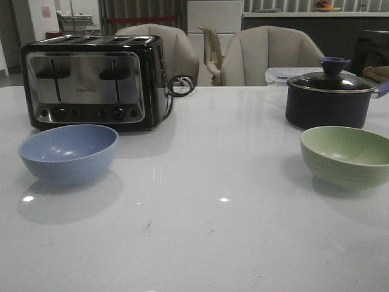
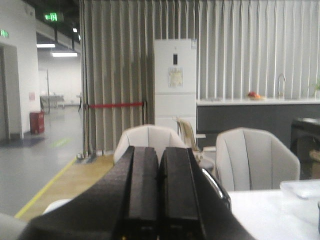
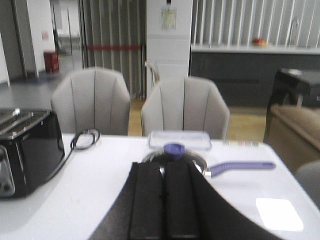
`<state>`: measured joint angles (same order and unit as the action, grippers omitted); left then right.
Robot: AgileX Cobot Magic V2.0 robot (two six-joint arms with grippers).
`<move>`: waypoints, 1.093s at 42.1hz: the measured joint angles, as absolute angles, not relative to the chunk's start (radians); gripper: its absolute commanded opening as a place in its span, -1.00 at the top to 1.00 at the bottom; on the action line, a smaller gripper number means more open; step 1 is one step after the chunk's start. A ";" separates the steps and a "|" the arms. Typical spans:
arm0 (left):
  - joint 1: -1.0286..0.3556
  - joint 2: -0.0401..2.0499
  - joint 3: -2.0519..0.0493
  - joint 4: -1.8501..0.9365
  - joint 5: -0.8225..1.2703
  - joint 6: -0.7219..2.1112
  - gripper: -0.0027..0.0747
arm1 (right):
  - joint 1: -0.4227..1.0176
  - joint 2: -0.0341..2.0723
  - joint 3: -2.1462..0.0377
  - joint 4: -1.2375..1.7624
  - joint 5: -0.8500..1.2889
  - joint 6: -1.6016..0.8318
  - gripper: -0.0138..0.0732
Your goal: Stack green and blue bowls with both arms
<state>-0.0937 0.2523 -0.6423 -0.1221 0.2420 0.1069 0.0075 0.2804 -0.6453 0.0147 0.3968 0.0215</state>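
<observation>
The dusty blue bowl (image 1: 68,152) sits upright on the white table at the left, in front of the toaster. The pale green bowl (image 1: 346,154) sits upright at the right, in front of the navy pot. Both are empty and far apart. Neither arm shows in the front view. My left gripper (image 2: 159,155) is shut and empty, raised and facing the chairs. My right gripper (image 3: 164,170) is shut and empty, facing the pot. Neither bowl shows in the wrist views.
A black and chrome toaster (image 1: 91,80) stands at the back left with its cord coiled beside it. A dark navy lidded pot (image 1: 329,96) with a purple handle (image 3: 240,166) stands at the back right, a clear lidded box (image 3: 179,138) behind it. Grey chairs stand beyond the table.
</observation>
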 measured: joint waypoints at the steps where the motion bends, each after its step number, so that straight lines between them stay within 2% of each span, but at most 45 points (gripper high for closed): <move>1: -0.094 0.268 -0.660 -0.122 0.263 0.107 0.68 | 0.007 0.305 -0.659 0.015 0.421 0.021 0.60; 15: -0.094 0.480 -0.692 -0.122 0.467 0.107 0.68 | 0.007 0.563 -0.693 0.015 0.652 0.021 0.60; 28: -0.094 0.637 -0.692 -0.122 0.620 0.107 0.68 | 0.007 0.785 -0.693 0.015 0.725 0.021 0.56; 30: -0.094 0.656 -0.692 -0.122 0.638 0.107 0.68 | 0.007 0.813 -0.693 0.015 0.727 0.021 0.47; 33: -0.094 0.681 -0.692 -0.122 0.649 0.107 0.68 | 0.007 0.857 -0.693 0.015 0.727 0.021 0.19; 37: -0.094 0.710 -0.692 -0.122 0.651 0.107 0.68 | 0.007 0.914 -0.693 0.015 0.715 0.024 -0.33; 40: -0.094 0.732 -0.692 -0.122 0.651 0.107 0.68 | 0.007 0.954 -0.693 0.015 0.703 0.024 -0.58; 43: -0.094 0.749 -0.692 -0.122 0.651 0.107 0.68 | 0.007 0.996 -0.700 0.015 0.692 0.024 -0.69; 46: -0.094 0.760 -0.692 -0.120 0.651 0.107 0.68 | 0.007 1.044 -0.720 0.015 0.686 0.024 -0.68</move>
